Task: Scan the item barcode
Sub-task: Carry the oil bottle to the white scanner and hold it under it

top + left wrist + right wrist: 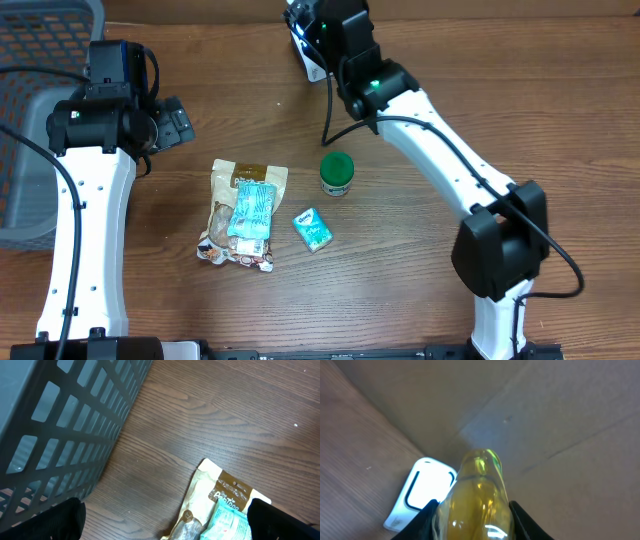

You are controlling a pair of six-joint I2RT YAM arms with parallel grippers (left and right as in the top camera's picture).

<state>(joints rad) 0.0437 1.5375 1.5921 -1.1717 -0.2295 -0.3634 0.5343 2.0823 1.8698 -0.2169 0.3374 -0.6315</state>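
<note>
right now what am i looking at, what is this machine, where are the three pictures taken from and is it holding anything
These are two robot arms at a wooden table. One picture looks down from above; the other two come from a camera on each wrist. On the table lie a brown snack pouch with a pale blue packet on it, a small teal packet and a green-lidded jar. A grey basket stands at the left. The left pincer is open and empty. The right pincer is closed on a yellow see-through bottle, near a white device, probably the scanner.
</note>
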